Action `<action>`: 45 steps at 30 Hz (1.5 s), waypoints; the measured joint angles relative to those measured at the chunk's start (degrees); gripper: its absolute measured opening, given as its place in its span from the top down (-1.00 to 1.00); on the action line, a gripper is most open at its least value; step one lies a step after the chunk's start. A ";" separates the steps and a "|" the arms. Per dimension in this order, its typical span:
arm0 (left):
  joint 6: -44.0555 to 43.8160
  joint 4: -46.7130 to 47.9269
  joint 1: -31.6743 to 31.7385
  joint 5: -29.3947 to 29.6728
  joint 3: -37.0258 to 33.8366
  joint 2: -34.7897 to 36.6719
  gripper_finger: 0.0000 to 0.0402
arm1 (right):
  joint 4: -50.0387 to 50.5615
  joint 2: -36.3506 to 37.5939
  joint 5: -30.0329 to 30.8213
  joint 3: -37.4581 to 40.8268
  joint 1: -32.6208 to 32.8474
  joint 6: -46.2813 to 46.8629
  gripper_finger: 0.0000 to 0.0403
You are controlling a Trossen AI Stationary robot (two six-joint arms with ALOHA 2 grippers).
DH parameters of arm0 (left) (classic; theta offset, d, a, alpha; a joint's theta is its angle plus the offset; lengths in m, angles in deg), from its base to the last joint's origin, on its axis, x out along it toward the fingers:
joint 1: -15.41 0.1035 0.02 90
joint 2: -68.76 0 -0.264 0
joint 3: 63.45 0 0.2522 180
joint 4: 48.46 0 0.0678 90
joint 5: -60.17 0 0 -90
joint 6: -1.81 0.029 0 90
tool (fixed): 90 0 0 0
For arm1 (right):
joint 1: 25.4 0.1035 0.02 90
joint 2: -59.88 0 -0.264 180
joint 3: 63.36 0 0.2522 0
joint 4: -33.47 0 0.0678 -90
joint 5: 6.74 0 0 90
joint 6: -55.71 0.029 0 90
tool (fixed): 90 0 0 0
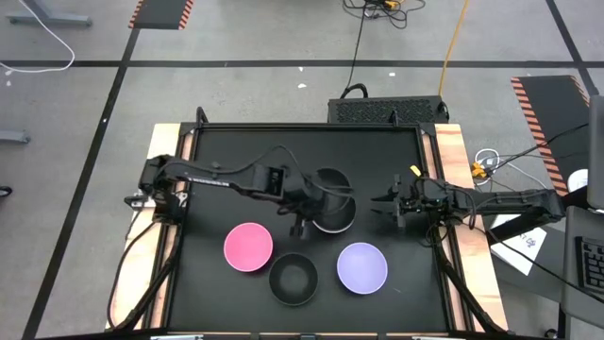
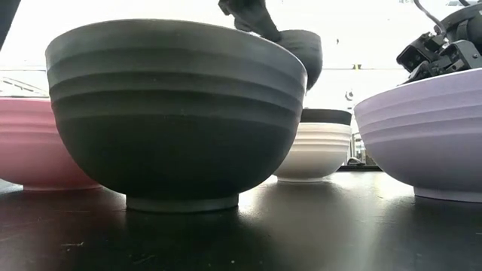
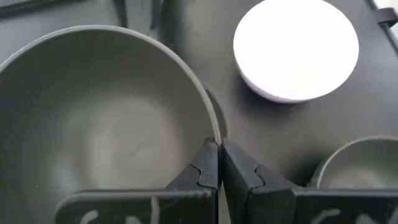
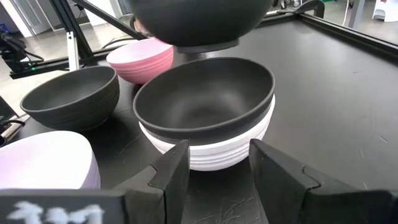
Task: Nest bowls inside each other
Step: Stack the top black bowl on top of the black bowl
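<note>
High view shows my left tool (image 1: pixel 316 200) clenching a black bowl (image 1: pixel 330 182) above the black-in-white stack (image 4: pixel 208 118); three bowls wait.

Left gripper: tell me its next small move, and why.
Probably lower the held black bowl straight down. The left gripper is shut on its rim, and the right wrist view shows it hanging just above the black bowl already nested in the white bowl. It looks roughly centred over that stack, so a short descent should seat it before release.

White bowl (image 4: pixel 214 152) mostly hidden (a black bowl (image 4: pixel 205 99) nests inside).
</note>
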State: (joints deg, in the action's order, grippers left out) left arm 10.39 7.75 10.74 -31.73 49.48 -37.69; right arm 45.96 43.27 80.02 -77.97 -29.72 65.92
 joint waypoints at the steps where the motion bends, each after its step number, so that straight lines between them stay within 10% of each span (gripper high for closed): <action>1: 0.09 0.20 -0.24 -0.01 1.07 -0.85 0.98 | 0.00 -0.25 0.00 -0.01 0.00 -0.02 0.22; 45: 0.54 -0.52 -1.35 -1.55 5.40 -8.51 0.98 | -0.46 -1.97 0.04 0.00 0.00 -0.58 0.22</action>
State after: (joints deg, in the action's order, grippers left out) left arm 10.93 7.24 9.39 -33.28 54.88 -46.20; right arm 45.50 41.30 80.06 -77.97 -29.71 65.34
